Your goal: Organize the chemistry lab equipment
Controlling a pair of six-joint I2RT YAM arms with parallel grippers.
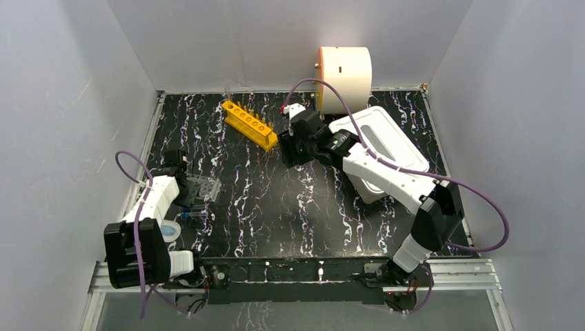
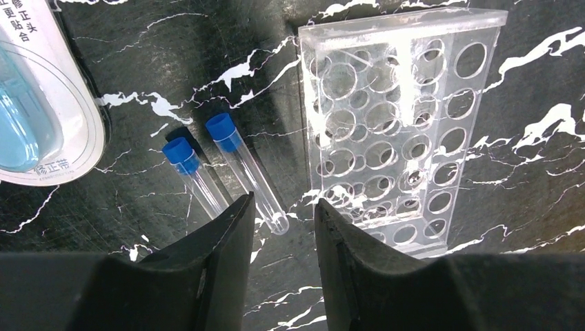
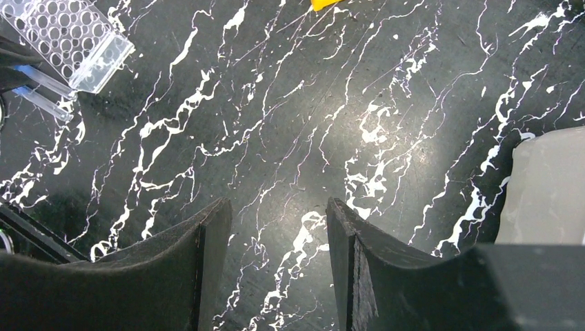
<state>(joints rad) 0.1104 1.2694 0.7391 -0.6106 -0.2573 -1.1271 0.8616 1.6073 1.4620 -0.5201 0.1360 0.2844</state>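
Top external: orange tube rack [image 1: 249, 124] sits at the far side of the tabletop [image 1: 276, 207], clear well plate [image 1: 205, 187] near its left edge. Left wrist: left jaws apart, over two blue-capped vials [image 2: 247, 174] (lying just beside the plate). Right wrist: right jaws apart over the marbled tabletop.

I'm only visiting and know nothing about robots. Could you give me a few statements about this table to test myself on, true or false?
1. Two blue-capped vials lie beside the clear plate, not touching it. True.
2. The left pincer grips one of the vials. False: it is open and empty, just above them.
3. The orange rack is full of tubes. False: all but one of its holes look empty.
4. The right pincer is open and holds nothing. True.
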